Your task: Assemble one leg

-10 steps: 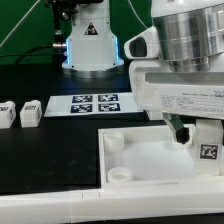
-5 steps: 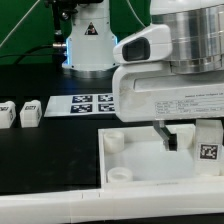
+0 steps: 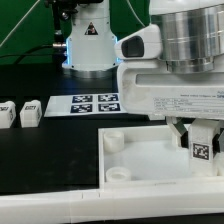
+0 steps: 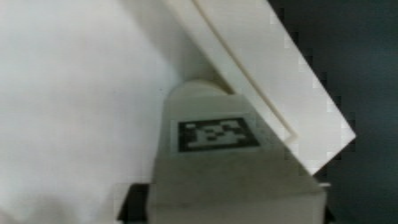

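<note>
- Panel: large white square lying flat in the foreground of the exterior view, round sockets showing at its corners on that view's left. It takes the leg, so a good insertion presumably needs the leg's axis square to the panel face and centred over a socket before any downward push.
- Arm: fills the exterior view's right, hanging over the panel's far side on that view's right.
- Gripper: fingers closed on the leg, one to each side of it; the wrist view shows the leg running out from between the jaws.
- Leg: small tagged block, standing in the panel's corner, gripped there.
- Change: compared with half a second ago, the gripper has closed in about the same place, now gripping the leg where it earlier stood beside it.
- Spare legs: well apart, on the exterior view's left.
</note>
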Controlling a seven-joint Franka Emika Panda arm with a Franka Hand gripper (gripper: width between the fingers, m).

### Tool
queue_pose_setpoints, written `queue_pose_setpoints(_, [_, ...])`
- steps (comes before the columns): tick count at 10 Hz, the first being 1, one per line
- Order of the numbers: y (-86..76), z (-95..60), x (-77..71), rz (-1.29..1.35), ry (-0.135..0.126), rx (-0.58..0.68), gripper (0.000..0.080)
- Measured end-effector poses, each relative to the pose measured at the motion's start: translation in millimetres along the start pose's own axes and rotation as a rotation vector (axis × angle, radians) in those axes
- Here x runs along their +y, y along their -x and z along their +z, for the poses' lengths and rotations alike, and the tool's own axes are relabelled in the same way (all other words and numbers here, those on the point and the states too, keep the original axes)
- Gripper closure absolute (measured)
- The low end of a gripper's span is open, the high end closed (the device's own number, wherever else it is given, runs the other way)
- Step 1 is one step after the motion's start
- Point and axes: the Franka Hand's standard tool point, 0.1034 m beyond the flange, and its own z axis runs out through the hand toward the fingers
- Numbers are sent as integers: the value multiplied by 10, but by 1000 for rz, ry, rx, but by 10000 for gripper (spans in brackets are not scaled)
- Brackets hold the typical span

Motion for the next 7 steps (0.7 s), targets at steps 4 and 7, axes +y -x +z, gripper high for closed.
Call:
queue_pose_setpoints(4, [25,7,-8,536,7,13,505])
queue_pose_setpoints(7, [32,7,-6,855,-2,3,505])
